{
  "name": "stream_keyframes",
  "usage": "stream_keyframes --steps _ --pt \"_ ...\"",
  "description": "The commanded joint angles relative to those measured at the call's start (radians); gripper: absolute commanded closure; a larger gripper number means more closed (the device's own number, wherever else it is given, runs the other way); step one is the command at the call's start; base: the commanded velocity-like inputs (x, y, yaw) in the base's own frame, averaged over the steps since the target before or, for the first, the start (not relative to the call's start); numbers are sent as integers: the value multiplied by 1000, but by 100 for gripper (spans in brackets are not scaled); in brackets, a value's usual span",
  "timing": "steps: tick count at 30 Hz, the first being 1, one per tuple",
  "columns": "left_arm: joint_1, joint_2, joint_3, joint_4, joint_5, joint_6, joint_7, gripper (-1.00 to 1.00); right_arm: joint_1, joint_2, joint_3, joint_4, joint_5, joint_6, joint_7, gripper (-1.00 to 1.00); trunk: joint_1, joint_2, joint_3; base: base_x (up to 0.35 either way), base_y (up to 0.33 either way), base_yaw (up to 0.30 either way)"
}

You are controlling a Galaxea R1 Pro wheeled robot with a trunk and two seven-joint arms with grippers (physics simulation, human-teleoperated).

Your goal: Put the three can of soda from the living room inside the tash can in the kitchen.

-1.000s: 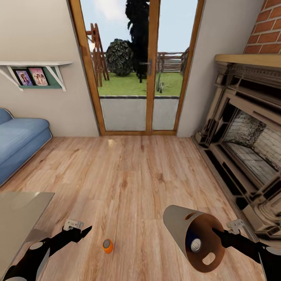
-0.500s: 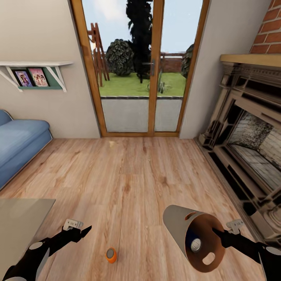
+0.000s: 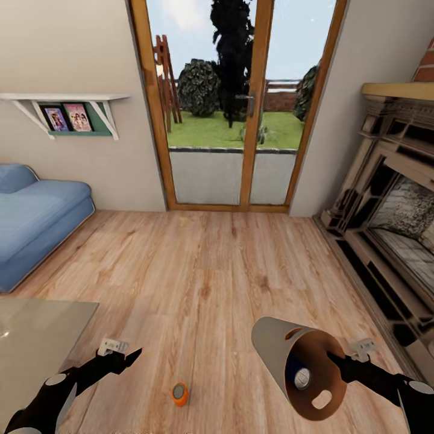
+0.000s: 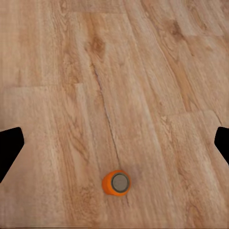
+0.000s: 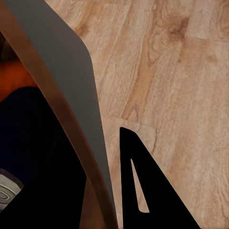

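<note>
One orange can (image 3: pixel 179 393) lies loose on the wood floor (image 3: pixel 205 271), and the next pick depends on where it sits from the two arms. In the head view it is at about 4 o'clock from the left end effector (image 3: pixel 131 354), near it, and well apart from the right end effector (image 3: pixel 335 360) at about 8 o'clock of that one. The left arm is clearly the nearer, and it is free. In the left wrist view the can (image 4: pixel 117 182) shows between the two dark fingers (image 4: pixel 9 148), which stand wide apart with nothing in them.

Its silver top faces up toward the cameras, with a little orange side showing, so I judge the long axis to run close to vertical; whether it stands quite upright I cannot tell.

The right end effector is clamped on the rim of the bin (image 3: pixel 298 364), which it holds off the floor, tipped over with its mouth at about 5 o'clock toward the robot and its long axis running 11 to 5. Inside lies a blue can (image 3: pixel 299 375), silver end outward; the right wrist view also shows orange (image 5: pixel 16 78) deep in the bin, likely another can. The glass desk (image 3: pixel 36 337) sits at 9 o'clock of the left arm.
</note>
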Motion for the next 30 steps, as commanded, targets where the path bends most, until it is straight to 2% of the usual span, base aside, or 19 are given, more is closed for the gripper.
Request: stream_keyframes --steps 1,15,30 --pt "0 0 0 0 0 0 0 -100 0 2 0 -1 -6 1 -2 100 0 0 0 3 1 226" --pt "0 0 0 0 -1 0 1 -100 0 14 3 -1 -3 1 -33 100 0 0 -1 12 -3 230" --pt "0 0 0 1 1 -2 -2 -100 0 14 1 -1 -13 1 -34 100 0 0 -1 98 -161 33"
